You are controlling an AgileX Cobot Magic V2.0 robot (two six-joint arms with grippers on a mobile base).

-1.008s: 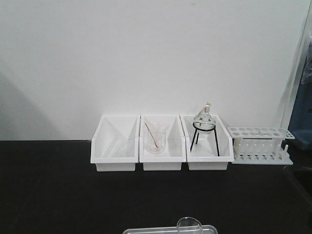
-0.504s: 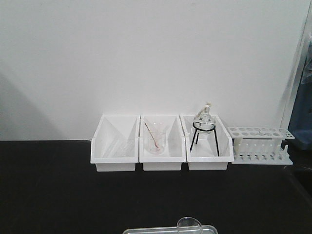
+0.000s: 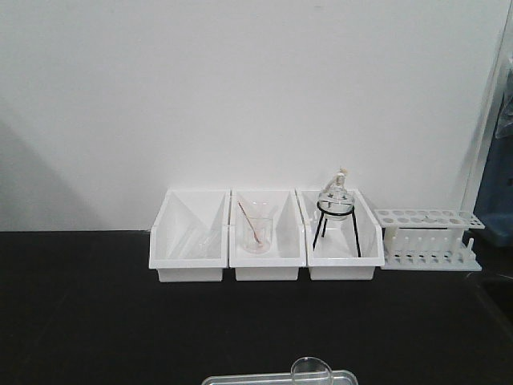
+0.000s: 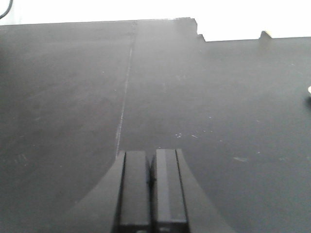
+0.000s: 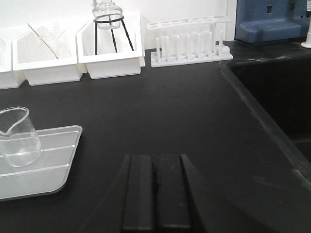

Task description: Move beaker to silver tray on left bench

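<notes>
I read the beaker [image 5: 18, 138] standing upright on the silver tray [image 5: 46, 174], forward-left of my right claw [image 5: 156, 194], the nearer of 2, both it and the left claw [image 4: 151, 187] closed, gripping nothing, over the tabletop [image 5: 170, 111].

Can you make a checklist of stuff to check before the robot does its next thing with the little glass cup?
1. Beaker standing upright on the silver tray: ok.
2. Right gripper let go, jaws closed, apart from the beaker: ok.
3. Left gripper closed, holding nothing, over bare left bench: ok.
4. Beaker away from the tray's edge: cannot tell, its left side is cut off.
5. White bins and test tube rack out of the arms' way at the back: ok.
</notes>
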